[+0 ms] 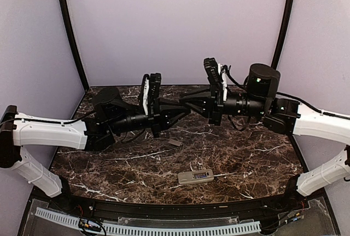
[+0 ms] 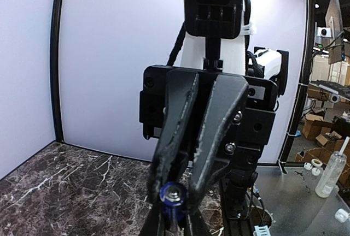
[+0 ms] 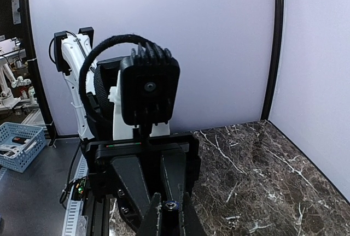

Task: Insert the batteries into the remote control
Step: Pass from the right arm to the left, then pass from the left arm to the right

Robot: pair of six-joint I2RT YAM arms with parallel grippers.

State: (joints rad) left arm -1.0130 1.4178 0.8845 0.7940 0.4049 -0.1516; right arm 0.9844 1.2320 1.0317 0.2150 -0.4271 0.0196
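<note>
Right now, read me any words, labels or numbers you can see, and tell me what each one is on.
No text can be read in any view.
On the remote control: dark marks on its front, too small to read.
On the battery: blue casing and a metal end, with no label that can be made out.

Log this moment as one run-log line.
stage: mid-air handover | right end effector: shut on battery | left end effector: tip-to-tip with right, grip unclear | remote control: on table, untouched
</note>
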